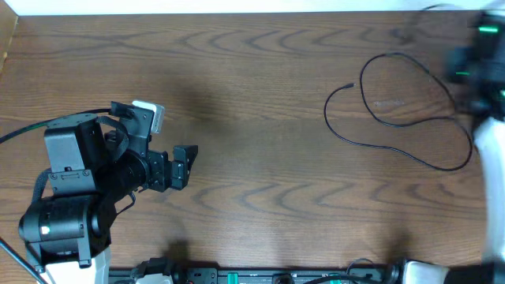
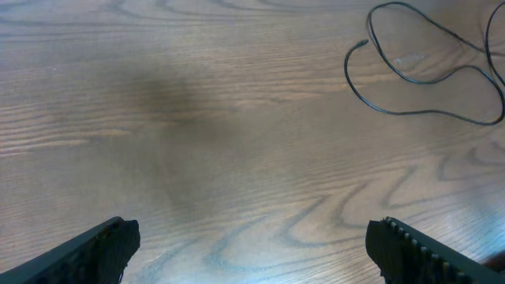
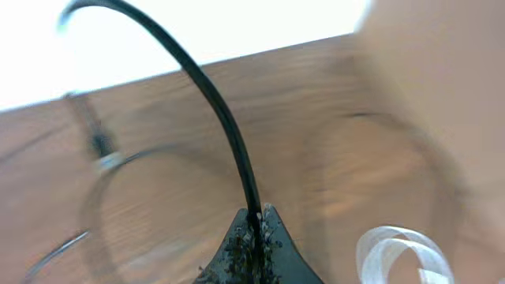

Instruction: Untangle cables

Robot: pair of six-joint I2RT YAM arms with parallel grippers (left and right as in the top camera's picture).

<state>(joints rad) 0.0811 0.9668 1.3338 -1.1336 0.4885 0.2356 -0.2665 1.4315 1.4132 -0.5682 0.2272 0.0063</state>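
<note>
The right pincer is pressed together on the thin black flexible cord, pinching it at the tips. From there the cord rises and arcs away toward 11 o'clock in the right wrist view. That view is badly blurred. A pale looped strip shows at 4 o'clock of the pinch, too smeared to identify, and faint curved traces lie on the wood behind.

From overhead, the rest of the black cord lies on the brown wood-grain bench at about 2 o'clock. It forms one rounded loop with a longer open sweep below it, and a small plug end points toward 2 o'clock. The right arm is a dark blur at the bench's 3 o'clock edge, over the cord's far side.

The left pincer is spread wide and holds nothing. It sits at 8 o'clock of the bench, well apart from the cord, with bare wood between them.
</note>
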